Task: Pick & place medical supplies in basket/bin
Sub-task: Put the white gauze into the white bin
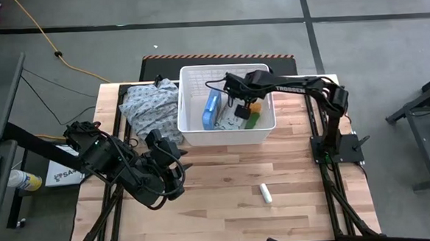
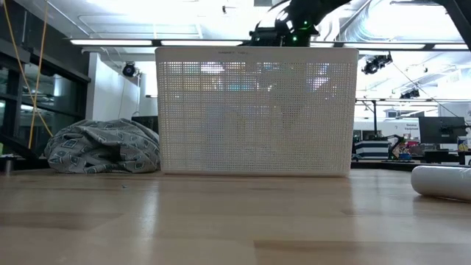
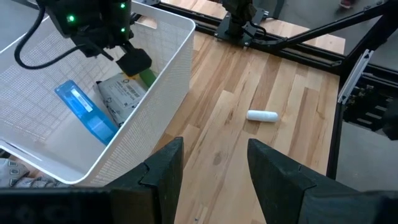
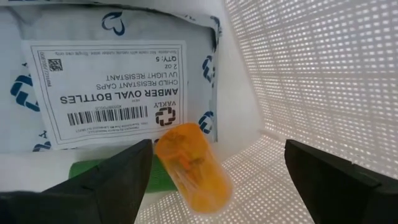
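Observation:
The white gridded basket (image 1: 263, 130) (image 2: 254, 110) stands at the middle of the table's far half. Inside lie the blue-white packet (image 1: 212, 109) (image 3: 87, 112), the grey-white labelled pack (image 3: 121, 96) (image 4: 112, 81) and the green bar (image 1: 253, 119) (image 4: 90, 169). My right gripper (image 1: 242, 104) (image 4: 217, 149) is inside the basket, open wide. The orange vial (image 4: 189, 165) shows between and below its fingers, over the green bar's end; no finger is on it. The white tube (image 1: 265, 194) (image 3: 262, 116) lies on its side on the table. My left gripper (image 1: 166, 147) (image 3: 214, 165) is open near the basket's near left corner.
A grey patterned cloth (image 1: 151, 102) (image 2: 103, 147) lies bunched against the basket's left side. The right arm (image 2: 294, 22) comes over the basket's rim from the table's right. Bare wood lies around the tube (image 2: 441, 182) between the basket and the near edge.

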`<state>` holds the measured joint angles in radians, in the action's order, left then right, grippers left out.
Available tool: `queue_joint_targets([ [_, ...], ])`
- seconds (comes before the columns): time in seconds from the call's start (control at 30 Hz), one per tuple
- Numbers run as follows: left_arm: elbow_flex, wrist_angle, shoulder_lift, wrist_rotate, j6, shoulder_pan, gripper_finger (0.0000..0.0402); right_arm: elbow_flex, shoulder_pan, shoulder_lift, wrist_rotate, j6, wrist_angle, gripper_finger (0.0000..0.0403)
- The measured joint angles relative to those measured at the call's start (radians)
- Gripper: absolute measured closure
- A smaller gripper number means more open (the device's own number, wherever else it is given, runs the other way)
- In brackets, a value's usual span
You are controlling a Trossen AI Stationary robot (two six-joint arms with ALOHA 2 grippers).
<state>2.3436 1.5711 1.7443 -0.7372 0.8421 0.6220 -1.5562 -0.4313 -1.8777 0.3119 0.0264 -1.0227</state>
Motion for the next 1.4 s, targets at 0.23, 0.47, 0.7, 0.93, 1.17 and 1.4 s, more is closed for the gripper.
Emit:
queue_joint_targets([
  [0.23, 0.0, 0.0, 0.0, 0.0, 0.0, 0.0, 0.019, 0.0, 0.0, 0.047, 0.007, -0.002, -0.017, 0.0049],
  [0.47, 0.0, 0.0, 0.0, -0.005, 0.0, 0.0, 0.019, 0.0, 0.0, 0.119, 0.013, -0.006, -0.02, 0.0049],
  [0.7, 0.0, 0.0, 0.0, -0.006, 0.0, 0.0, 0.019, 0.0, 0.027, 0.223, 0.009, -0.021, -0.013, 0.0049],
  [0.93, 0.0, 0.0, 0.0, -0.008, 0.004, 0.0, 0.019, 0.0, 0.112, 0.351, -0.006, 0.005, 0.008, 0.0049],
  [1.17, 0.0, 0.0, 0.0, -0.008, 0.019, 0.0, 0.019, 0.0, 0.258, 0.484, -0.012, -0.001, 0.073, 0.005],
  [1.4, 0.0, -0.003, 0.007, -0.009, 0.031, 0.0, 0.019, 0.0, 0.443, 0.588, -0.087, -0.027, 0.159, 0.005],
])
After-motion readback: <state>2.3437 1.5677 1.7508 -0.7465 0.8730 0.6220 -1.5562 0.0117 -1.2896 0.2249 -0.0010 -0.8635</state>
